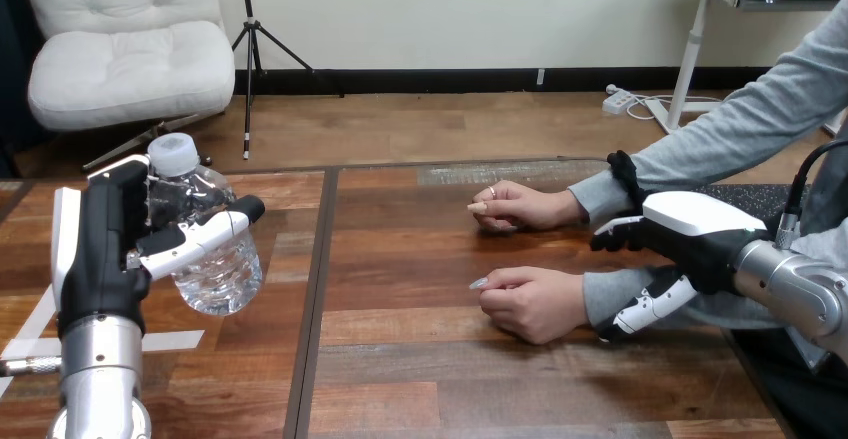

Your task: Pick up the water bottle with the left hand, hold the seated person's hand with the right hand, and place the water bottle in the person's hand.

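My left hand (100,249) is shut on a clear water bottle (215,259) with a white cap and holds it upright above the table's left part. The person's nearer hand (530,304) rests loosely curled on the table at centre right. Their farther hand (520,206) lies just behind it. My right hand (700,234) comes in from the right at the nearer hand's grey-sleeved wrist (612,294). Its fingers (615,236) lie along the wrist's far side and its thumb (648,307) along the near side, open astride it.
The wooden table (450,379) has a dark seam running front to back between the bottle and the person's hands. White tape marks (170,341) lie on the table under my left arm. The person's forearms reach in from the right edge.
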`<state>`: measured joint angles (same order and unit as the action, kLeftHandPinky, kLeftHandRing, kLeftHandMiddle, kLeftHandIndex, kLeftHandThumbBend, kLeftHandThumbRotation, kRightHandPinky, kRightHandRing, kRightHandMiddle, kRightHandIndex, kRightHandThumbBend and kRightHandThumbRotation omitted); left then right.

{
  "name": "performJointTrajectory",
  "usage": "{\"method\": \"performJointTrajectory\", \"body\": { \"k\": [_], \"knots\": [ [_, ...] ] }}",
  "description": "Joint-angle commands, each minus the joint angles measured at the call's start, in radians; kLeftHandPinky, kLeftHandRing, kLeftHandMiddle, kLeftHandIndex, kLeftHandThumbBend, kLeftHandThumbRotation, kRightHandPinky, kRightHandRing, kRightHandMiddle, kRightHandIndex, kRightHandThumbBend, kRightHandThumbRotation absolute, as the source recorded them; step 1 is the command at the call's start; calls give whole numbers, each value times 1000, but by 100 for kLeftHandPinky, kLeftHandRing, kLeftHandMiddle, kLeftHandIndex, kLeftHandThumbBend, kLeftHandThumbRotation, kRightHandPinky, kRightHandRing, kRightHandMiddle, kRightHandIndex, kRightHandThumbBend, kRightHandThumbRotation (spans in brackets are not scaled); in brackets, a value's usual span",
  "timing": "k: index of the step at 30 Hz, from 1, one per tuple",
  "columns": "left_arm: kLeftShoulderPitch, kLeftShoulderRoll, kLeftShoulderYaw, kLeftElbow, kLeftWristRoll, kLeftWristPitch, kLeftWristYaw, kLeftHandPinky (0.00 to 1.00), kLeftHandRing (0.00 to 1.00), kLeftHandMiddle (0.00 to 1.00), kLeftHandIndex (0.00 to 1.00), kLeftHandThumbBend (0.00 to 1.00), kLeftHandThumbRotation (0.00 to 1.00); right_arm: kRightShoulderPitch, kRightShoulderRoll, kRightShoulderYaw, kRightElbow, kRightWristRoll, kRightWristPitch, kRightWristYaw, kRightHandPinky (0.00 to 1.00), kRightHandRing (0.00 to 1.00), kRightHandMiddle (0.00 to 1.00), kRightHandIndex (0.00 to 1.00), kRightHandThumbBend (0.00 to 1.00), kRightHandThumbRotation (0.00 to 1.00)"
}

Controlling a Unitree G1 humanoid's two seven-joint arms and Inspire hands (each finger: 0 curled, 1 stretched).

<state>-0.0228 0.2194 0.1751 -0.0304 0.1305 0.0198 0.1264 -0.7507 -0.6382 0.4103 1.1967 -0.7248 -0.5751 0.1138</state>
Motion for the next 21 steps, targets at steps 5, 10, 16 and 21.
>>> {"method": "performJointTrajectory", "body": {
  "k": [5,10,16,21],
  "knots": [
    [-41,17,16,-75,0,-24,-3,32,38,42,43,69,0,-102,-37,20,1,-12,44,-1,74,83,84,84,100,47],
    [-39,18,18,-77,-1,-25,-5,33,38,42,43,69,0,-100,-39,27,6,-13,47,-8,73,83,84,84,100,45],
    [-38,15,22,-82,-9,-24,-9,33,38,42,43,69,0,-96,-37,22,6,-7,62,6,73,83,84,84,100,44],
    [-36,17,23,-82,-7,-30,-11,33,38,42,43,69,0,-92,-35,25,10,-11,67,1,72,83,85,84,100,43]
  ]
}}
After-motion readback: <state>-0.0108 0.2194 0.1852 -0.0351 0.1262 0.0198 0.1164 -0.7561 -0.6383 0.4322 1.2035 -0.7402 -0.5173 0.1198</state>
